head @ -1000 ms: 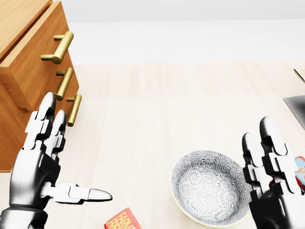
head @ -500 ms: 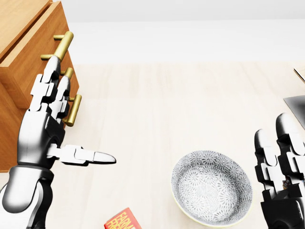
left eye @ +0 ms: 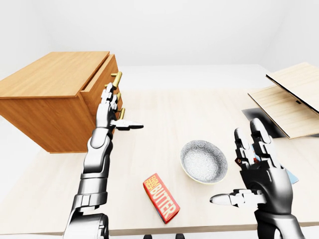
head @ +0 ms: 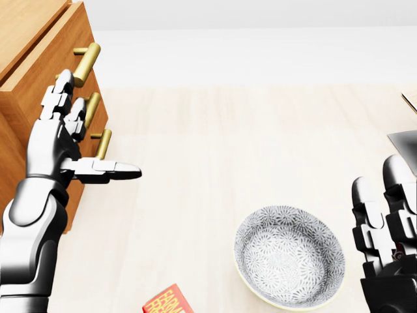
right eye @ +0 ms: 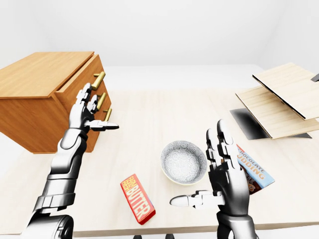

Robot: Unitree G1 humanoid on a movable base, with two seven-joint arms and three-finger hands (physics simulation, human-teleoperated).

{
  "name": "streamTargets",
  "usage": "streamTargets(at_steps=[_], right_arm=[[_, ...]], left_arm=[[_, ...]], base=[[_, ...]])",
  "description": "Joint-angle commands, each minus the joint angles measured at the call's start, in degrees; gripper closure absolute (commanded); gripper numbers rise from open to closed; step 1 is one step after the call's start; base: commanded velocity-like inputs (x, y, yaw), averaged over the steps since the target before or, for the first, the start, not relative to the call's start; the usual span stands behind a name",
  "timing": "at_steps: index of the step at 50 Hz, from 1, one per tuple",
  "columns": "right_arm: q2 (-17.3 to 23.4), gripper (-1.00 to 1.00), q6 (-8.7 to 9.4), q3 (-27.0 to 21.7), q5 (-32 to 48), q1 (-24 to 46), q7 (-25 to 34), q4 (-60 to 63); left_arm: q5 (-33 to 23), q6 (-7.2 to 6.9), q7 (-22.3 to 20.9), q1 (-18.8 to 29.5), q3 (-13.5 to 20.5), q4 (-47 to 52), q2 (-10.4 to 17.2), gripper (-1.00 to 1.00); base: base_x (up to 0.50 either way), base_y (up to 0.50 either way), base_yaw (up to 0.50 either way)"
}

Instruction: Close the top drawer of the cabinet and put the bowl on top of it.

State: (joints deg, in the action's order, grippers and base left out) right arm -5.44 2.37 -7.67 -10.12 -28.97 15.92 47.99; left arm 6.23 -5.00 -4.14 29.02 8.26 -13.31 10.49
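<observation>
A wooden cabinet (left eye: 55, 94) stands at the left of the table. Its top drawer (left eye: 101, 78) sticks out a little, with a brass handle (head: 86, 64). My left hand (head: 91, 134) is open and raised just before the drawer fronts, its fingers (head: 57, 98) up beside the handles and its thumb pointing right. It holds nothing. A grey-patterned bowl (head: 290, 264) rests upright on the table at lower right in the head view. To the bowl's right my right hand (left eye: 238, 167) is open and empty, apart from the rim.
A red butter box (left eye: 161, 197) lies near the table's bottom edge, left of the bowl. A chocolate pudding box (right eye: 251, 169) lies behind my right hand. Wooden boards (left eye: 289, 97) and a dark slab (right eye: 249, 122) sit at the right.
My left hand has risen and moved toward the cabinet's drawer handles. My right hand has risen slightly and drifted right. The bowl has stayed put.
</observation>
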Motion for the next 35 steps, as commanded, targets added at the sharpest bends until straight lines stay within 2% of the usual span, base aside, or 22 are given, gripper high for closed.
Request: streamTargets(at_steps=[1,8,10,18,24,35], right_arm=[[0.3,-1.0,1.3,-0.5,0.2,1.9,-0.6,-0.8],[0.3,-1.0,0.92,-0.3,0.4,2.0,-0.7,-1.1],[0.6,-1.0,1.72,-0.7,0.4,3.5,-1.3,-2.1],[0.3,-1.0,1.92,-1.4,-0.4,2.5,-0.9,-0.6],[0.2,-1.0,2.3,-1.5,0.0,3.2,-1.0,-1.1],[-0.1,-1.0,1.78,-1.5,-0.1,2.4,-0.6,-0.6]], left_arm=[[1.6,0.0,0.4,2.5,0.6,-3.7,1.5,-1.0],[1.6,0.0,0.6,4.8,0.7,-6.6,2.2,-1.0],[1.6,0.0,0.7,5.4,0.7,-6.4,2.6,-1.0],[2.4,0.0,-0.5,8.8,1.2,-13.8,3.6,-1.0],[2.9,0.0,-0.4,9.5,1.3,-15.6,4.3,-1.0],[4.2,0.0,-0.8,11.9,2.2,-23.4,5.8,-1.0]], base=[[0.0,0.0,0.0],[0.0,0.0,0.0],[0.0,0.0,0.0],[0.0,0.0,0.0],[0.0,0.0,0.0],[0.0,0.0,0.0]])
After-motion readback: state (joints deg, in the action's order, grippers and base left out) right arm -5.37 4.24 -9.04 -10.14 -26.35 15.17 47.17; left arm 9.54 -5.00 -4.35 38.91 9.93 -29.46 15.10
